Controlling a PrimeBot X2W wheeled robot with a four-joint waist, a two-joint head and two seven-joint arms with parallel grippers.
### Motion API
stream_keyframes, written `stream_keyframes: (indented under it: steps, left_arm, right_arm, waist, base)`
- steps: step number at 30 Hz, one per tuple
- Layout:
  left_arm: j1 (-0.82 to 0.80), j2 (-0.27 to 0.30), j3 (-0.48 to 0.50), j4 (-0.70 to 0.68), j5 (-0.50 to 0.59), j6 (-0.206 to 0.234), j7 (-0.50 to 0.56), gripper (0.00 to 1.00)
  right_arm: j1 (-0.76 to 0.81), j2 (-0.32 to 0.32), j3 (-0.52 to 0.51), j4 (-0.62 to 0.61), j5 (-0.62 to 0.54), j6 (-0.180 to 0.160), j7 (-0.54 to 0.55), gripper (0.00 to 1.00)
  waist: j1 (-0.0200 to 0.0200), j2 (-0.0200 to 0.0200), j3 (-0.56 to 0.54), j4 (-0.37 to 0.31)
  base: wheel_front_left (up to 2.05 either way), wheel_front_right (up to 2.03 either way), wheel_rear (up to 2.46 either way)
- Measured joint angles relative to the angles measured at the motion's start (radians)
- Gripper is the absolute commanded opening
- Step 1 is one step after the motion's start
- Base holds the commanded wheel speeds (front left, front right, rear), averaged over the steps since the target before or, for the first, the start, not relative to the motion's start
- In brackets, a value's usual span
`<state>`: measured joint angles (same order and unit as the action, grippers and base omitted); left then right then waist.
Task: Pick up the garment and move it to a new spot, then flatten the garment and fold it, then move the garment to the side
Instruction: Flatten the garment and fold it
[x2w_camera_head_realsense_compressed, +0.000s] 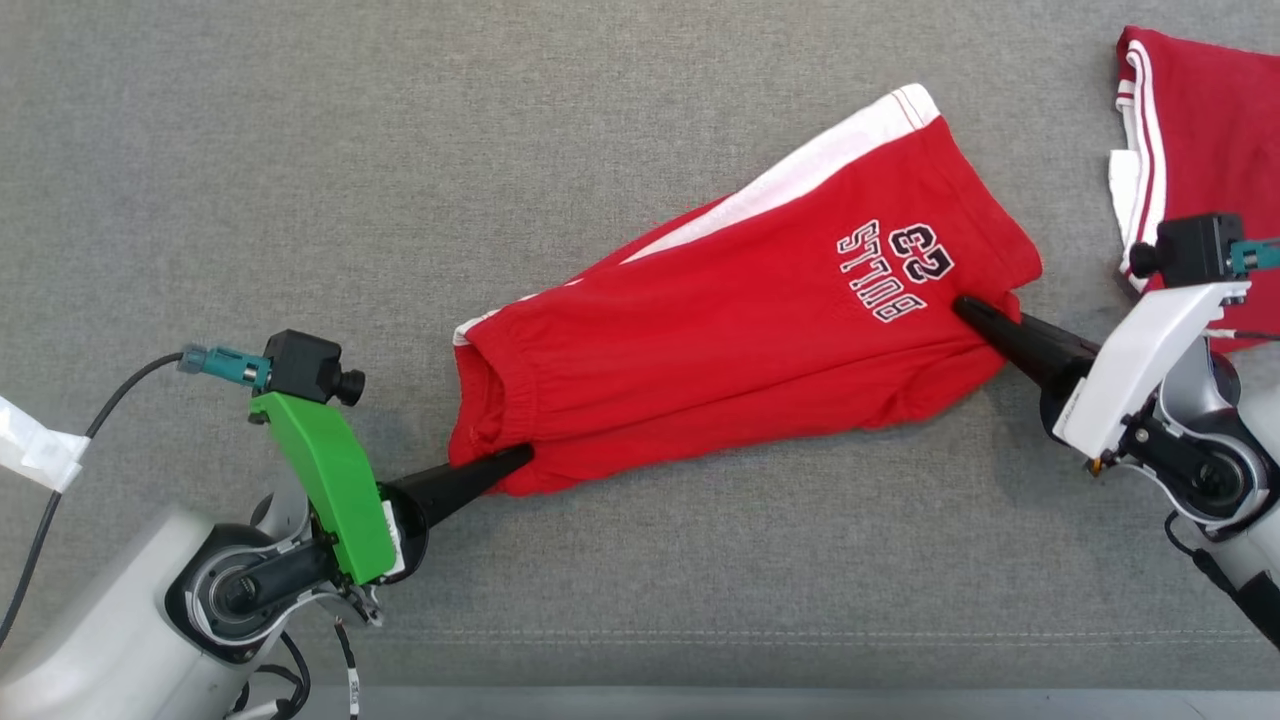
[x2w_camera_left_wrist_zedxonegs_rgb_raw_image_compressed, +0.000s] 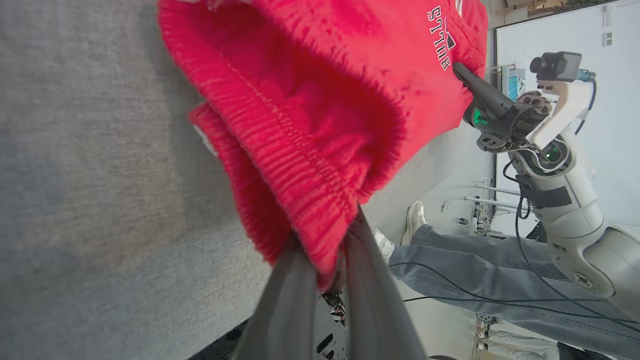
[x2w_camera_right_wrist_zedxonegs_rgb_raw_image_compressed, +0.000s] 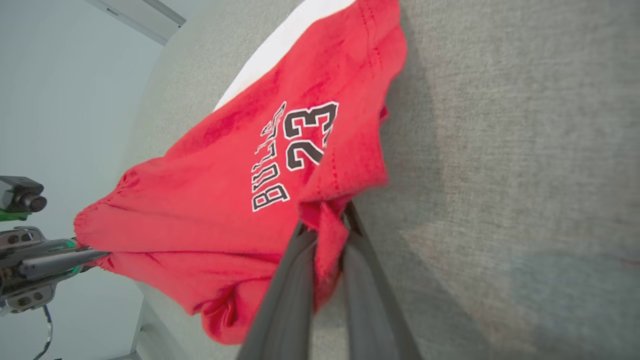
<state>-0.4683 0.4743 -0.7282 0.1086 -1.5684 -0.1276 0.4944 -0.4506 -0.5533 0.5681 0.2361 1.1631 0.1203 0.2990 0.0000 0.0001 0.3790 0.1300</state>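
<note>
Garment (x2w_camera_head_realsense_compressed: 750, 330) strung between the two hands over the bench (x2w_camera_head_realsense_compressed: 300, 150): waistband (x2w_camera_head_realsense_compressed: 490, 390) end at the left hand (x2w_camera_head_realsense_compressed: 515, 462), leg hem (x2w_camera_head_realsense_compressed: 1015, 285) end at the right hand (x2w_camera_head_realsense_compressed: 968, 308). Left hand pinching the elastic corner, right hand pinching hem cloth just beside the BULLS 23 print (x2w_camera_head_realsense_compressed: 895, 270). Gripped at opposite ends, probably to keep it taut and spread for the carry and flatten. Looks slightly lifted, judging by the shadow. Apart from the second red garment (x2w_camera_head_realsense_compressed: 1200, 120) lying past the right hand.
</note>
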Motion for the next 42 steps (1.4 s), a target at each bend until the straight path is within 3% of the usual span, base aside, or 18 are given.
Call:
stream_keyframes:
  steps: [12,14,15,16,17,18,19,20,21,22,23,34,42]
  left_arm:
    - [0.054,0.056,-0.007,-0.034,-0.026,0.000,0.045,0.00]
    - [0.056,0.071,0.000,-0.036,-0.017,0.000,0.035,0.10]
    - [0.056,0.080,0.004,-0.035,-0.007,0.000,0.025,0.27]
    - [0.056,0.087,0.007,-0.035,0.016,0.000,0.014,0.36]
    - [0.056,0.089,0.010,-0.034,0.044,-0.001,-0.001,0.36]
    - [0.056,0.089,0.011,-0.033,0.059,-0.002,-0.016,0.49]
    - [0.056,0.089,0.010,-0.033,0.079,-0.002,-0.027,0.76]
    - [0.057,0.089,0.011,-0.033,0.098,-0.002,-0.040,0.83]
    - [0.059,0.091,0.011,-0.031,0.108,-0.002,-0.055,0.91]
    - [0.060,0.094,0.011,-0.027,0.117,-0.002,-0.068,1.00]
    - [0.064,0.098,0.011,-0.023,0.133,-0.002,-0.080,1.00]
    - [0.161,0.072,-0.021,-0.021,0.156,-0.002,-0.139,1.00]
    - [0.141,0.099,-0.022,-0.015,0.405,0.016,-0.281,1.00]
  right_arm:
    - [0.179,-0.011,-0.016,-0.136,0.018,-0.039,-0.083,0.00]
    - [0.197,-0.012,-0.009,-0.153,0.017,-0.043,-0.087,0.00]
    - [0.205,-0.012,-0.003,-0.158,0.014,-0.044,-0.088,0.00]
    - [0.212,-0.013,0.001,-0.162,0.012,-0.050,-0.088,0.00]
    - [0.219,-0.014,0.005,-0.164,0.007,-0.053,-0.088,0.00]
    - [0.224,-0.015,0.011,-0.167,0.004,-0.059,-0.088,0.07]
    - [0.230,-0.017,0.015,-0.170,0.000,-0.061,-0.088,0.39]
    - [0.237,-0.019,0.017,-0.171,-0.002,-0.066,-0.088,0.48]
    - [0.243,-0.024,0.019,-0.171,-0.003,-0.073,-0.087,0.65]
    - [0.248,-0.030,0.021,-0.172,-0.008,-0.079,-0.087,0.93]
    - [0.251,-0.033,0.023,-0.174,-0.012,-0.079,-0.087,1.00]
    - [0.265,-0.041,0.018,-0.216,-0.031,-0.105,-0.105,1.00]
    - [0.230,-0.074,0.003,-0.199,-0.064,-0.122,-0.095,1.00]
  waist:
    - [0.0000,0.0000,0.002,-0.010]
    - [0.0000,0.0000,-0.005,-0.010]
    - [0.0000,0.0000,-0.008,-0.010]
    - [0.0000,0.0000,-0.012,-0.010]
    - [0.0000,0.0000,-0.015,-0.010]
    - [0.0000,0.0000,-0.019,-0.011]
    - [0.0000,-0.0001,-0.023,-0.011]
    - [0.0001,0.0000,-0.027,-0.011]
    - [0.0001,0.0000,-0.030,-0.011]
    - [0.0000,0.0000,-0.033,-0.011]
    - [0.0001,0.0000,-0.036,-0.012]
    - [0.0000,0.0000,-0.070,-0.024]
    - [0.0000,0.0000,-0.092,-0.008]
  base:
    - [0.00,0.00,0.00]
    - [0.00,0.00,0.00]
    - [0.00,0.00,0.00]
    - [0.00,0.00,0.00]
    - [0.00,0.00,0.00]
    - [0.00,0.00,0.00]
    - [0.00,0.00,0.00]
    - [0.00,0.00,0.00]
    - [0.00,0.00,0.00]
    - [0.00,0.00,0.00]
    - [0.00,0.00,0.00]
    - [0.00,0.00,0.00]
    - [0.00,0.00,0.00]
